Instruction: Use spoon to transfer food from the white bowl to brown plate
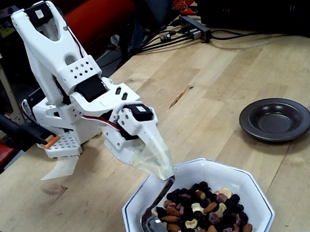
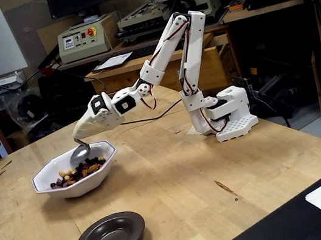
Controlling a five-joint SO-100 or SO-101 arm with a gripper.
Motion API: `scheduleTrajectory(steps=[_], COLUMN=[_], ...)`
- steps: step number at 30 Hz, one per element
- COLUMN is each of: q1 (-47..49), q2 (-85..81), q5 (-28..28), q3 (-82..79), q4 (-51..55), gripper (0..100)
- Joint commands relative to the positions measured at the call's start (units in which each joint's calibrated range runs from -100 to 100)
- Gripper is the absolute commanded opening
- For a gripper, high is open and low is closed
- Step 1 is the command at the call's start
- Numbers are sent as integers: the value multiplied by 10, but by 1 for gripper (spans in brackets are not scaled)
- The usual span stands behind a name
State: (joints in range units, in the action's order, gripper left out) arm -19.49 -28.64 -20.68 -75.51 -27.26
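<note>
Over the white bowl (image 1: 249, 192) (image 2: 60, 183), on the wooden worktop (image 1: 214, 91) (image 2: 217, 166), the end effector (image 1: 165, 174) (image 2: 81, 140) pinches the taped handle end of 1 spoon (image 1: 156, 220) (image 2: 81, 152); its fingers are wrapped in cream tape, pressed together on the handle. In a fixed view the spoon's long axis runs from the end effector down and to the left, oval bowl lowest, lying at the left edge of the food (image 1: 204, 214) against the white bowl's inner wall. In the other fixed view the spoon bowl sits mostly below the far rim, beside the food (image 2: 79, 170). Count: 1 white bowl, 1 brown plate (image 1: 275, 119) (image 2: 110, 236), 1 spoon, 1 arm. The brown plate holds nothing visible and stands well apart from the white bowl, with bare worktop between them. Black cables (image 1: 230, 33) lie at the worktop's far edge; a control box (image 2: 81, 42) with a red button stands on a bench behind.
</note>
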Motion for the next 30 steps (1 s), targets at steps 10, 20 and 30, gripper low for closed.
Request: scheduleTrajectory(steps=[10,20,30], q1=[2,56,129], q2=[4,108,154], q5=[-21,-20,-11], q3=[-45,-67,-60], q4=[-44,-150,-176], gripper=[4,4,4])
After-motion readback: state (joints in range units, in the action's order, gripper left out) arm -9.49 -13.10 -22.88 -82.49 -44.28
